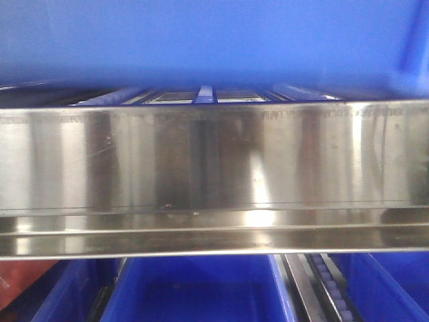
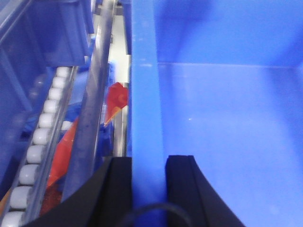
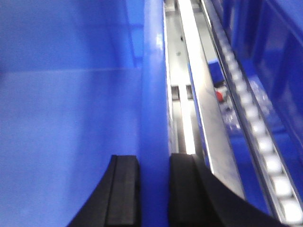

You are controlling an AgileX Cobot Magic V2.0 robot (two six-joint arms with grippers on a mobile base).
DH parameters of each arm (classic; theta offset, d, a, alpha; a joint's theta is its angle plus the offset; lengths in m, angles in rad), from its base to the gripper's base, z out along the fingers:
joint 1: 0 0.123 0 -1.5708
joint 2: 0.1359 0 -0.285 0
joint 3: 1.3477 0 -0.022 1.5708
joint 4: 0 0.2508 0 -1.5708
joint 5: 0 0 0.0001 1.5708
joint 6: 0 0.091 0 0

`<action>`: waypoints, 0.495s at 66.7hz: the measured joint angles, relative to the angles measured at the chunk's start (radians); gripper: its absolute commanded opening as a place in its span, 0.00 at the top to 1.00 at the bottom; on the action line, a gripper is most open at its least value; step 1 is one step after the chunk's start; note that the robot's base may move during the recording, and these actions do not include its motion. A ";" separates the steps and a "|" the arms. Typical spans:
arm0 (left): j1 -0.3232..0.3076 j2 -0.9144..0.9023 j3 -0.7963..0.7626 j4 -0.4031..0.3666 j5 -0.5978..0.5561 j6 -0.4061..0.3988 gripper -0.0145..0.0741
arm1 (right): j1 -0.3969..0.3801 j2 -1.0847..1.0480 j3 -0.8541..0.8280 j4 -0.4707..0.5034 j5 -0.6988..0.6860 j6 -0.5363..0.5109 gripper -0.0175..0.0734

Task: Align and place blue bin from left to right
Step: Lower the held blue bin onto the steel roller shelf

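Note:
The blue bin (image 1: 201,40) fills the top of the front view, held just above the shiny steel rail (image 1: 214,161). In the left wrist view my left gripper (image 2: 148,163) is shut on the bin's left rim (image 2: 146,94), one black finger outside the wall and one inside. The bin's bare inner floor (image 2: 227,123) lies to the right of that rim. In the right wrist view my right gripper (image 3: 154,163) is shut on the bin's right rim (image 3: 155,85), again with a finger on each side. The bin's inside (image 3: 66,118) holds nothing.
Roller tracks with white wheels run beside the bin on the left (image 2: 40,137) and on the right (image 3: 255,127). Steel shelf bars (image 3: 189,85) flank it. A red packet (image 2: 116,97) lies below left. Darker blue bins (image 1: 201,288) sit on the lower shelf level.

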 measured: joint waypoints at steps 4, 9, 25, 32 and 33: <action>0.035 0.010 -0.024 -0.049 -0.008 0.044 0.96 | -0.014 0.031 -0.041 0.003 0.000 -0.010 0.89; 0.092 0.029 -0.050 -0.121 -0.025 0.108 0.96 | -0.038 0.072 -0.089 0.030 0.000 -0.038 0.89; 0.241 0.127 -0.081 -0.319 -0.080 0.257 0.96 | -0.163 0.197 -0.186 0.191 0.001 -0.164 0.89; 0.275 0.168 -0.081 -0.378 -0.119 0.293 0.96 | -0.199 0.232 -0.188 0.212 -0.005 -0.177 0.89; 0.280 0.177 -0.081 -0.385 -0.126 0.298 0.96 | -0.205 0.235 -0.188 0.212 -0.007 -0.184 0.89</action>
